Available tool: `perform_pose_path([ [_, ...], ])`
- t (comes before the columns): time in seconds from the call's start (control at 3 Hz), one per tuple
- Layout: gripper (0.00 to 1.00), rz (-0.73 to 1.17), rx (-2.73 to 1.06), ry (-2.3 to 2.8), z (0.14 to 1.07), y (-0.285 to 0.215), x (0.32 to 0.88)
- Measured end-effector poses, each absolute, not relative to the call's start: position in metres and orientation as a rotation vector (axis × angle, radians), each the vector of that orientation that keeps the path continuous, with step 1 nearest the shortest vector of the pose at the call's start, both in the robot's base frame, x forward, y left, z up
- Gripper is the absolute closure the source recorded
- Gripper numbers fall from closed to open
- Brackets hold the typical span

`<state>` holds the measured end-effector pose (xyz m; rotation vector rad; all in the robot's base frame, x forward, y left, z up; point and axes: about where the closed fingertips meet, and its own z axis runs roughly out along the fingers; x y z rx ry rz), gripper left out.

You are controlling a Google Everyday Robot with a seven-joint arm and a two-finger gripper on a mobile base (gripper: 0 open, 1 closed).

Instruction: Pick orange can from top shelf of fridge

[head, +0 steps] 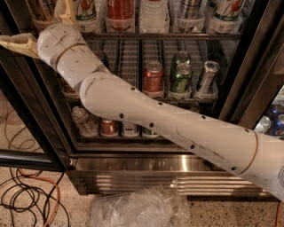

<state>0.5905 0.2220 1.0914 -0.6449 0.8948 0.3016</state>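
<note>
The orange can (153, 78), coppery with a silver lid, stands upright on the wire-grid shelf (128, 60) inside the fridge (248, 66), behind the front rail. My gripper (41, 25) is at the upper left, in front of the fridge's left frame. It is well left of the can and higher than it. Its beige fingers (17, 44) are spread apart with nothing between them. My white arm (151, 117) runs diagonally from the lower right across the fridge front and hides the shelf's left lanes.
Two green cans (180, 77) and a silver can (207, 76) stand right of the orange can. Bottles (153, 13) fill the rack above. Cans and a bottle (83, 122) sit below. A ribbed steel base panel (146, 175), crumpled plastic (137, 208) and floor cables (26, 199) lie low.
</note>
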Motion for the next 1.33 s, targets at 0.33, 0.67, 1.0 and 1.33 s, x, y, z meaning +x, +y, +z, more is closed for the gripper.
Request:
perform_pose_path([
  [0.33,0.0,0.297,-0.64,0.912,1.0889,0.223,0.5937],
  [0.67,0.13,0.308,-0.636,0.917,1.0866,0.2292,0.6024],
  [1.0,0.15,0.309,-0.636,0.916,1.0869,0.2299,0.6026],
  [1.33,0.08,0.309,-0.636,0.916,1.0869,0.2299,0.6027],
])
